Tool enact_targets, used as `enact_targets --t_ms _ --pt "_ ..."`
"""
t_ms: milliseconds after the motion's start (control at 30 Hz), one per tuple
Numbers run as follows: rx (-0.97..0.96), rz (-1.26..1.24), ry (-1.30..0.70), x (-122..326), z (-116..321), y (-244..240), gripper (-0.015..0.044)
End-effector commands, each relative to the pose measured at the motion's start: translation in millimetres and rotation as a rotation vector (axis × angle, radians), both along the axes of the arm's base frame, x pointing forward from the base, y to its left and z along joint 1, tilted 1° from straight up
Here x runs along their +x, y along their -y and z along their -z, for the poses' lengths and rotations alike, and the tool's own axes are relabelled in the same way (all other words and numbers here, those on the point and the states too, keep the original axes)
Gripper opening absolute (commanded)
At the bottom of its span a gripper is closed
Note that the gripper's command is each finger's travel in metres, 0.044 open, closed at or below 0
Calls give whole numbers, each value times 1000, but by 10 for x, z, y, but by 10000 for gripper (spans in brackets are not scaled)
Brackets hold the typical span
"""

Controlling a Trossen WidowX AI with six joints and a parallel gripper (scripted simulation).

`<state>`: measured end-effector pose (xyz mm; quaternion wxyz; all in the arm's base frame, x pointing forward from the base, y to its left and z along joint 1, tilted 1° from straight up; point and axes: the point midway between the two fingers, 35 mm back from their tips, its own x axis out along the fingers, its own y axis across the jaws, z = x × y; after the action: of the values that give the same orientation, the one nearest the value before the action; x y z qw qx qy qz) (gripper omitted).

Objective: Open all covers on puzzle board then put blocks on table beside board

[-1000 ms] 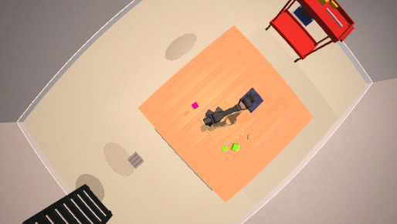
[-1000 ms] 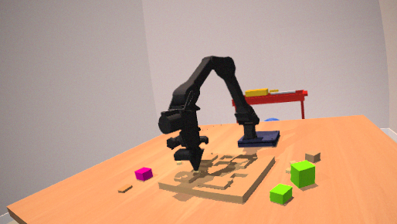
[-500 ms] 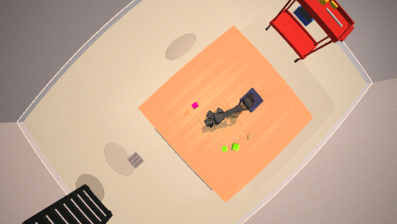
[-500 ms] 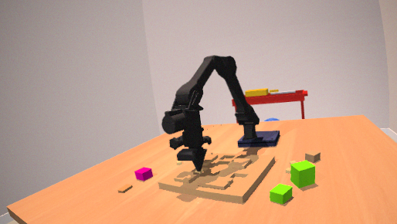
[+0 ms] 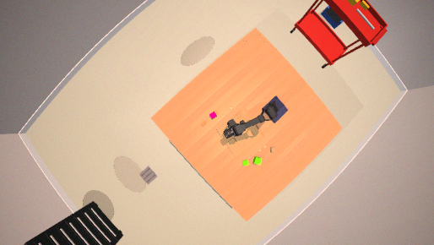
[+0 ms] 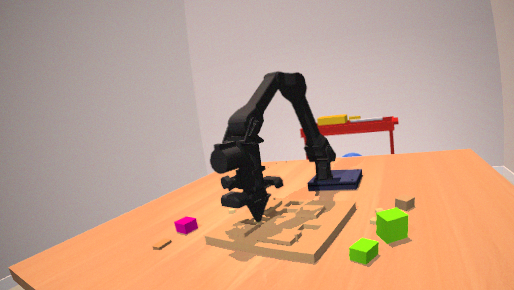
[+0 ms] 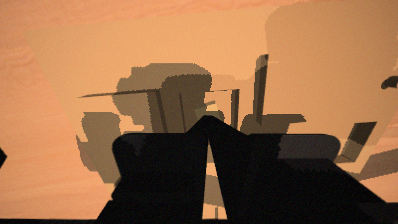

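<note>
The tan puzzle board (image 6: pixel 312 249) (image 7: pixel 225 45) lies mid-table, its raised covers and recesses broken up by shadow. One flat cover (image 6: pixel 277 238) shows near its front; how far the covers are open I cannot tell. My gripper (image 6: pixel 258 220) (image 7: pixel 207 120) is shut and empty, fingertips pointing down at the board's left part, low over or touching it. A magenta block (image 5: pixel 213 115) (image 6: pixel 186 225) rests on the table left of the board. A large green block (image 5: pixel 257 160) (image 6: pixel 391 226) and a smaller green block (image 5: pixel 246 163) (image 6: pixel 363 251) rest right of it.
A tan block (image 5: pixel 273 149) (image 6: pixel 405 203) and small pale pieces lie behind the green blocks. A thin orange piece (image 5: pixel 203 123) (image 6: pixel 161 244) lies near the magenta block. A small pale piece (image 5: pixel 231 107) (image 6: pixel 231 211) lies behind the board. The arm's blue base (image 6: pixel 350 180) stands farther back.
</note>
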<state>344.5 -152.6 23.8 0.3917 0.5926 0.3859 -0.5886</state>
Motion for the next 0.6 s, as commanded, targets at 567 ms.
enact_targets --t_ms 567 --pt "16 1202 -3 -8 18 -11 0"
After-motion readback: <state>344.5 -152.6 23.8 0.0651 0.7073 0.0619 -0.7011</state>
